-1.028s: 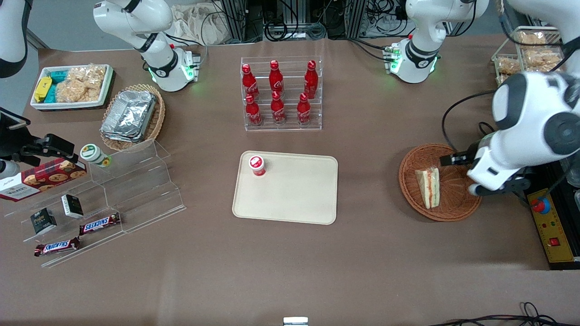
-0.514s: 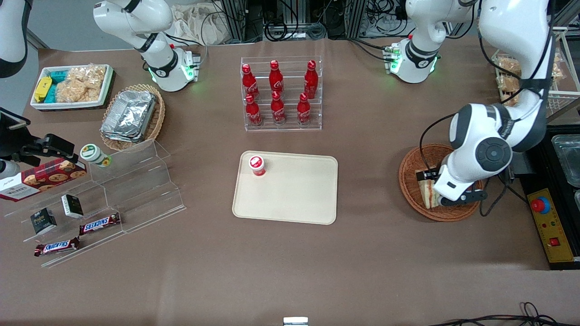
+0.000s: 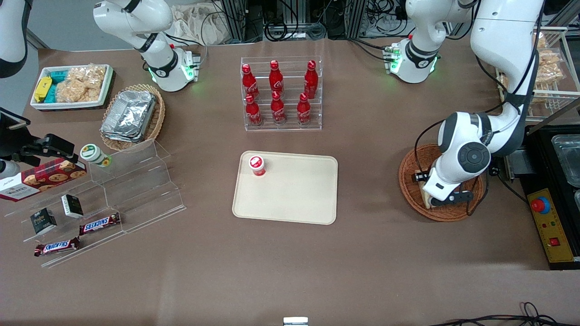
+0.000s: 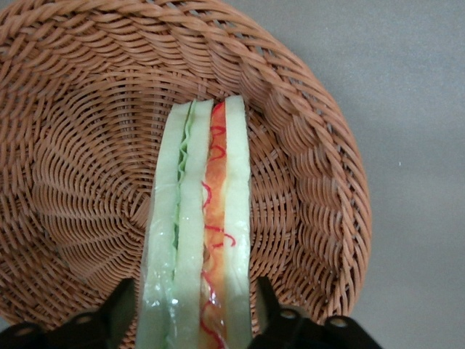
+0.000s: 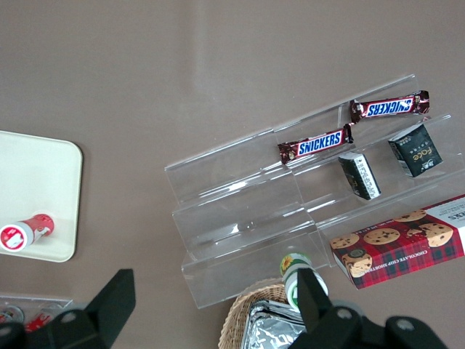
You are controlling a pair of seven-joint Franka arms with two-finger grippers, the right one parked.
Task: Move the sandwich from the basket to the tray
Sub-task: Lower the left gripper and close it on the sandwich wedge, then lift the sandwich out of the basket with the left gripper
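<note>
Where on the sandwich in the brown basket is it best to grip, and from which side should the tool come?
Grip the sandwich across its two flat bread faces, coming from above. It stands on edge in the basket, with its layers facing up, so one finger fits on each bread side. The tool already hangs over it, open, a finger on either side.

Evenly and brightly lit from overhead, with soft, short shadows under the tray (image 3: 290,213) and the basket (image 3: 410,190). Mild glare on the acrylic shelves (image 3: 136,181) and on the foil containers (image 3: 129,115). Green indicator glow at both arm bases. Gripper (image 4: 192,323) down over the sandwich (image 4: 200,240) in the wrist view (fingers (image 4: 120,309) soft, out of focus). Weave crisp at centre, slightly stretched toward the frame edges
</note>
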